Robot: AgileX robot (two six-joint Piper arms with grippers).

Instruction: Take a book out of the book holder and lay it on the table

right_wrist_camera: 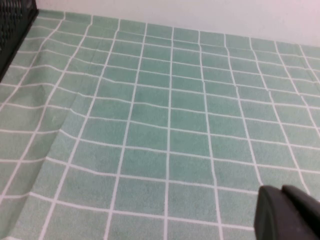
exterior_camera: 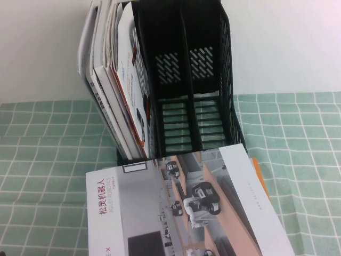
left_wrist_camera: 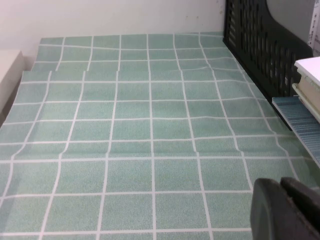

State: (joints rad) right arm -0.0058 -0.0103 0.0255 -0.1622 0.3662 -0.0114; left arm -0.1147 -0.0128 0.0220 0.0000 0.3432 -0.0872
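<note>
White wall behind, desk (exterior_camera: 298, 160) under a mint-green grid cloth. The black book holder (exterior_camera: 181, 80) stands upright at the far middle; its left slot is packed with brochures leaning left, the other two slots are bare. The book (exterior_camera: 133, 69), white with red lettering, sits in that left slot, not yet out. A grey-and-peach brochure (exterior_camera: 186, 208) lies flat on the near side, over an orange booklet (exterior_camera: 260, 176). Left gripper (left_wrist_camera: 287, 210) hovers over cloth left of the holder; right gripper (right_wrist_camera: 287, 212) over open cloth to its right. Both grippers' jaws are shut, holding nothing.
</note>
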